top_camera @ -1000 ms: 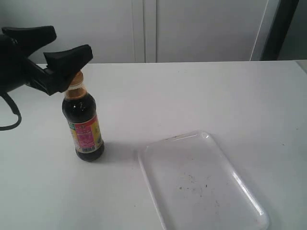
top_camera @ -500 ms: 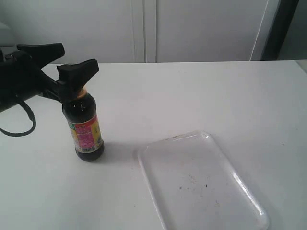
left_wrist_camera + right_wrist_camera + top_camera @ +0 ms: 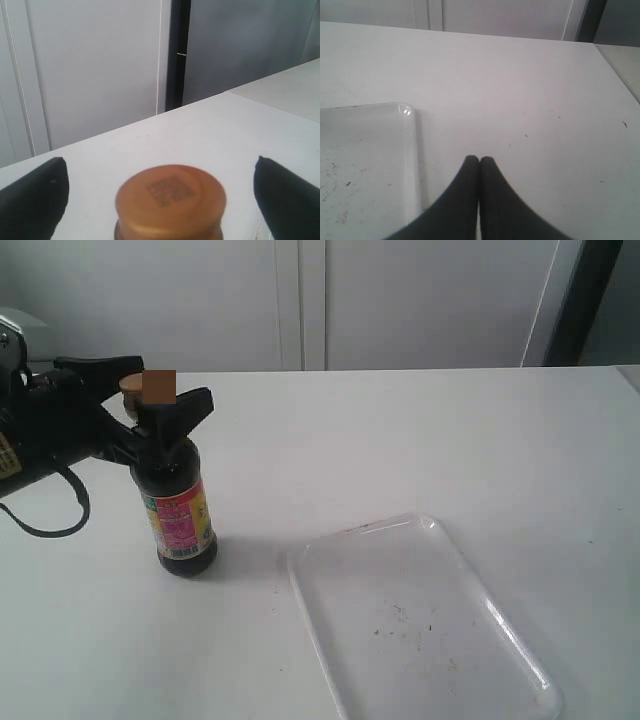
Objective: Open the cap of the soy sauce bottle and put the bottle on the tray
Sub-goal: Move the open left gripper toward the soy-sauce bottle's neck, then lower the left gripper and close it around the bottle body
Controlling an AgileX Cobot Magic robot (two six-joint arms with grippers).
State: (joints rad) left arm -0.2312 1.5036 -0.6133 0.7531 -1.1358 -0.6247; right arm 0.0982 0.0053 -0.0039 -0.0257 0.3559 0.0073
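The soy sauce bottle (image 3: 179, 515) stands upright on the white table at the left, dark liquid and a red and yellow label showing. Its golden-orange cap (image 3: 148, 386) (image 3: 170, 199) is down on the neck. My left gripper (image 3: 150, 390) (image 3: 160, 192) is open, its two black fingers (image 3: 35, 192) wide apart on either side of the cap and not touching it. The translucent tray (image 3: 420, 620) (image 3: 360, 165) lies flat to the right of the bottle with nothing on it. My right gripper (image 3: 479, 161) is shut on nothing, hovering beside the tray's corner; it is out of the exterior view.
White cabinet doors (image 3: 300, 300) stand behind the table's far edge. A dark vertical post (image 3: 585, 300) rises at the back right. A black cable (image 3: 55, 525) from the left arm loops over the table at the left.
My left gripper has come down and moved right, from above and behind the bottle top to the cap's level, fingers now on both sides of it. Bottle and tray have not moved.
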